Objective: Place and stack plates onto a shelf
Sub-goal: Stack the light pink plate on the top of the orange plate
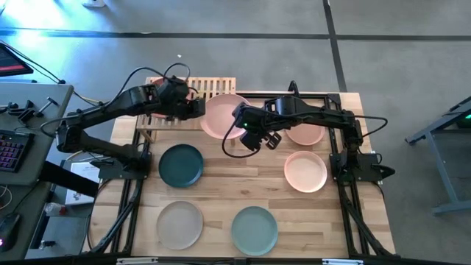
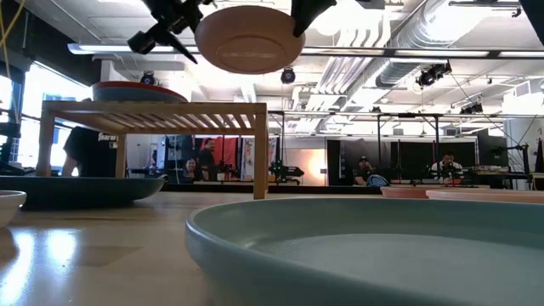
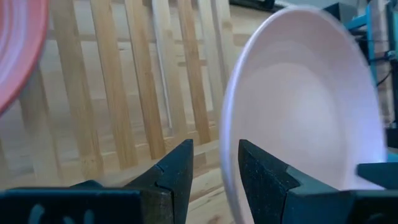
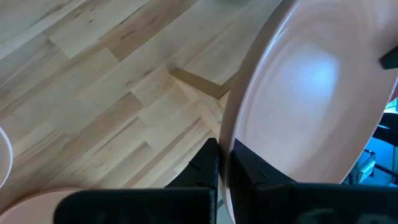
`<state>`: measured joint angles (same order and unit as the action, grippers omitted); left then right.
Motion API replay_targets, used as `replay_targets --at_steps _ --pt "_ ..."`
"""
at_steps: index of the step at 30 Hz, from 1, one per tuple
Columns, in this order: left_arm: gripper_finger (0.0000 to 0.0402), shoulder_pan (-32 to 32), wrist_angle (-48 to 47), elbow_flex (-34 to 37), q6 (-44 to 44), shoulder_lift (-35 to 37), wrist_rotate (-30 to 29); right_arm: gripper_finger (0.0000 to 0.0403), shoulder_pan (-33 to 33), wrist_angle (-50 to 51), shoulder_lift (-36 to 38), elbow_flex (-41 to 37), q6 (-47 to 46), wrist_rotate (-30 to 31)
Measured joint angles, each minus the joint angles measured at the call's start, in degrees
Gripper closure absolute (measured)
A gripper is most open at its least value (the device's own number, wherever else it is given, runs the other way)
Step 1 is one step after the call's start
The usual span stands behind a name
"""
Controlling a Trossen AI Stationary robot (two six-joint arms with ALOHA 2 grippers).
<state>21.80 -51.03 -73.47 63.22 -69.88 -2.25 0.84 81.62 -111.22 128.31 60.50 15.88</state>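
A peach-pink plate hangs in the air beside the right end of the wooden shelf, with my right gripper shut on its right rim. My left gripper is open at the plate's left rim, one finger on either side of it. A terracotta red plate lies on the shelf's left part. On the table lie a dark teal plate, a beige one, a sage green one and two peach-pink ones. My right gripper pinches the plate's rim between its two fingers, one on the inner face and one on the underside. The fingers come slanting down from the table's right side. The plate is lifted clear and about level, hollow side up. My left gripper stands around the opposite rim; whether a finger touches it I cannot tell.
The shelf's right half shows bare slats. My right arm reaches over the far peach-pink plate. Dark frame rails run along both sides of the tabletop. In the low view the sage green plate fills the foreground.
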Motion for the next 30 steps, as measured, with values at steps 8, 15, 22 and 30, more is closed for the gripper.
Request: replay_targets --at_steps 8,15,22,30 --pt "0.0293 0.0 -0.02 0.02 -1.02 -2.13 0.21 0.0403 0.0 0.01 0.0 0.0 -0.35 -0.01" --pt "0.0344 -0.03 0.09 0.02 -2.17 -2.1 0.27 0.0403 0.0 0.44 0.0 0.0 -2.0 -0.04" --pt "0.0393 0.0 0.68 0.02 -3.53 -2.1 0.06 0.0403 0.02 0.17 0.0 0.0 -4.38 0.07" --pt "0.0398 0.02 0.72 0.02 -5.33 -2.1 -0.24 0.0402 1.05 0.25 -0.02 0.0 -11.99 -0.02"
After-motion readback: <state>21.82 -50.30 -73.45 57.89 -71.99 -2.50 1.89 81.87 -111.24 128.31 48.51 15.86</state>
